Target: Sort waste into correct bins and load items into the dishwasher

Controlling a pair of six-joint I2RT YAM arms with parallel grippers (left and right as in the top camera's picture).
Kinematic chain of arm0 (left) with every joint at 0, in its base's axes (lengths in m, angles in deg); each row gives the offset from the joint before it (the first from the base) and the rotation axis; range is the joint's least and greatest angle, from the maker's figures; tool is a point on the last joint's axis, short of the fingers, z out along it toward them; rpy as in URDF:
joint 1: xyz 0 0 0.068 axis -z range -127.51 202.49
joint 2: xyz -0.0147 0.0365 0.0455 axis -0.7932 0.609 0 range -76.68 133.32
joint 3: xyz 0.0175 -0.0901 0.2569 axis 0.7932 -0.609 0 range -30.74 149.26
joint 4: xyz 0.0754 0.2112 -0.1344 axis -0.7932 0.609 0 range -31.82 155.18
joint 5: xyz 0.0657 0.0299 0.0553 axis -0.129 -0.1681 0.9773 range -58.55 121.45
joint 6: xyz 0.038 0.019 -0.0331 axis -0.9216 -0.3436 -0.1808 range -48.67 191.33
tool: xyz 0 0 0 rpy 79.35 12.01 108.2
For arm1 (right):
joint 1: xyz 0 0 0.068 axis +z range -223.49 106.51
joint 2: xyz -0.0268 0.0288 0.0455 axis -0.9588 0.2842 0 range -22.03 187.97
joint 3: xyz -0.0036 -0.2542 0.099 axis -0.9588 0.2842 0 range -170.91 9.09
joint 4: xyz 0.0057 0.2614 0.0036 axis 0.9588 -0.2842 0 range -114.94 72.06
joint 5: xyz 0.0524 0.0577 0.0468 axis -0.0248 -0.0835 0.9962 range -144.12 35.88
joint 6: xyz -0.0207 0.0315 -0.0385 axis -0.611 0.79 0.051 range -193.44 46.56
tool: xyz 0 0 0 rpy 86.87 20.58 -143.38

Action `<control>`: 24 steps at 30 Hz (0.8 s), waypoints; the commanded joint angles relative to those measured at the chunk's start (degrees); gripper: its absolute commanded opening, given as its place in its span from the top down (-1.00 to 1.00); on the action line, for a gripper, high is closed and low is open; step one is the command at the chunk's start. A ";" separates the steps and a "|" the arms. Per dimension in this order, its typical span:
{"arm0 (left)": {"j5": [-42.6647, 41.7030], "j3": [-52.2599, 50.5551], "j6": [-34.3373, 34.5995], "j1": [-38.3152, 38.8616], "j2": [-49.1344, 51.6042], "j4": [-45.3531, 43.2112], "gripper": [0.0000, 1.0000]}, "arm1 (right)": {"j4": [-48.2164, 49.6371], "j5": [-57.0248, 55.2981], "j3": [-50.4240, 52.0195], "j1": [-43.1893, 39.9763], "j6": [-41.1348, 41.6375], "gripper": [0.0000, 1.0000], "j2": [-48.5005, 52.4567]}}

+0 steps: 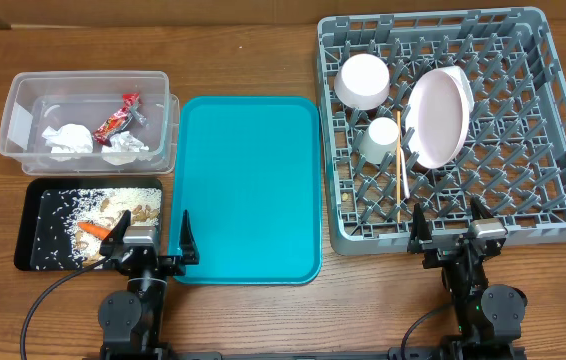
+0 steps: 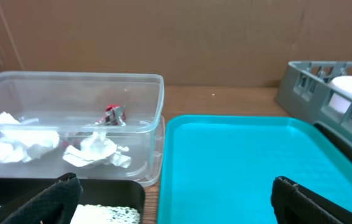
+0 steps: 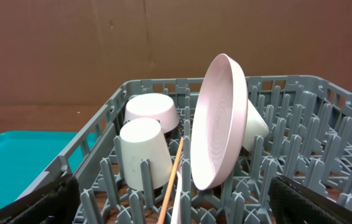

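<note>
Sorting and loading look finished, and both arms sit idle at the near edge of the surface.

At far left the clear tub (image 1: 11,120) holds the crumpled napkins (image 1: 67,139) and the red wrapper (image 1: 116,117). In front of it the black tray (image 1: 33,215) carries rice (image 1: 73,203), nuts and the carrot piece (image 1: 93,230). The left jaws are released and empty at that tray's near right corner, with the carrot just beside one finger. The teal tray (image 1: 248,190) in the middle carries nothing. At right the dish rack (image 1: 563,130) holds the bowl (image 1: 363,80), cup (image 1: 383,138), chopstick (image 1: 401,165) and the plate (image 1: 438,115) on edge. The right jaws, also spread wide and empty, hang at its near wall, apart from the dishes. I cannot pick out the fork for sure, so I judge the next move calls only for checking it.
</note>
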 commanded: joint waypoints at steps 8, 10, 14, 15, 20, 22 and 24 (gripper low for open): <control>1.01 -0.22 -4.46 0.28 -0.66 0.04 -0.99 | 0.24 -0.11 0.61 -0.07 -0.04 -1.00 -0.68; 0.96 -0.22 -4.44 0.28 -0.66 0.04 -1.00 | 0.24 -0.11 0.61 -0.07 -0.04 -1.00 -0.68; 0.98 -0.22 -4.44 0.28 -0.68 0.02 -1.00 | 0.24 -0.11 0.61 -0.07 -0.07 -1.00 -0.68; 0.98 -0.22 -4.46 0.26 -0.68 0.02 -1.00 | 0.24 -0.11 0.61 -0.07 -0.07 -1.00 -0.68; 0.98 -0.22 -4.46 -0.24 -0.68 0.02 -0.99 | 0.24 -0.11 0.61 -0.07 -0.07 -1.00 -0.68; 0.98 -0.22 -4.46 -0.33 -0.68 0.02 -0.99 | 0.24 -0.11 0.61 -0.07 -0.04 -1.00 -0.68; 0.98 -0.22 -4.44 -0.33 -0.63 0.02 -0.99 | 0.24 -0.11 0.61 -0.07 -0.04 -1.00 -0.68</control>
